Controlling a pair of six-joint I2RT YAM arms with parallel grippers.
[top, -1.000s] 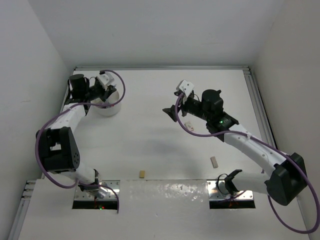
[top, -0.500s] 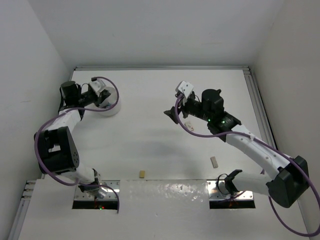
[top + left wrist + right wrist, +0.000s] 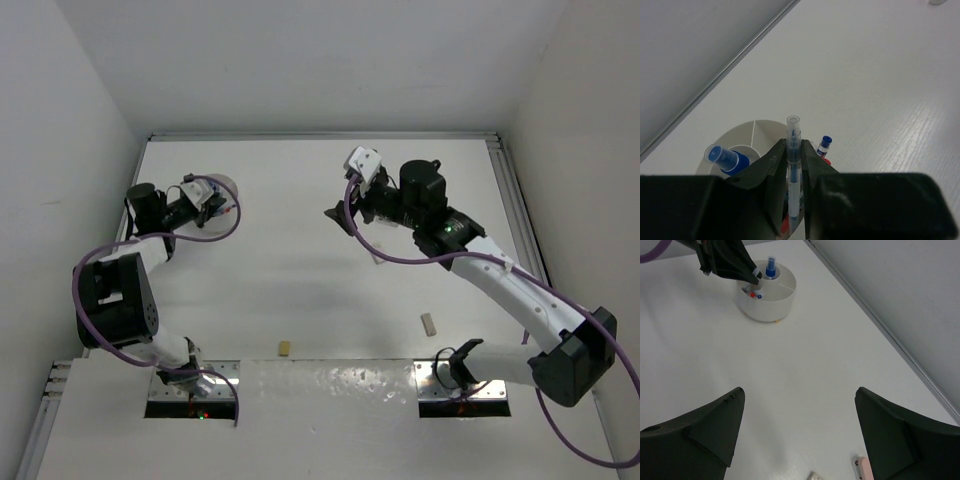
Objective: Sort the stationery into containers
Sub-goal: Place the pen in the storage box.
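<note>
At the left gripper [image 3: 793, 150], the two matte black fingers are clamped on a slim blue pen [image 3: 793, 131] with a clear plastic barrel. Its open end points out past the fingertips, over the white bowl [image 3: 742, 131]. I see a low, round, thick-walled bowl with a smooth rim and thin dividers. A blue-capped tube [image 3: 726, 157] stands in one compartment. A tiny blue-capped bottle [image 3: 825, 145] sits just beside one finger; its label is too small to read. Beyond the bowl, the white table [image 3: 300, 270] shows a faint wood-grain texture and open room as far as the raised rail at its far edge. Across the table, the right gripper [image 3: 797, 437] hangs with its jaws spread wide, grasping nothing. A pink eraser [image 3: 863, 469] lies below it. Two small tan blocks [image 3: 284, 347] [image 3: 428, 322] lie well apart near the arm bases.
</note>
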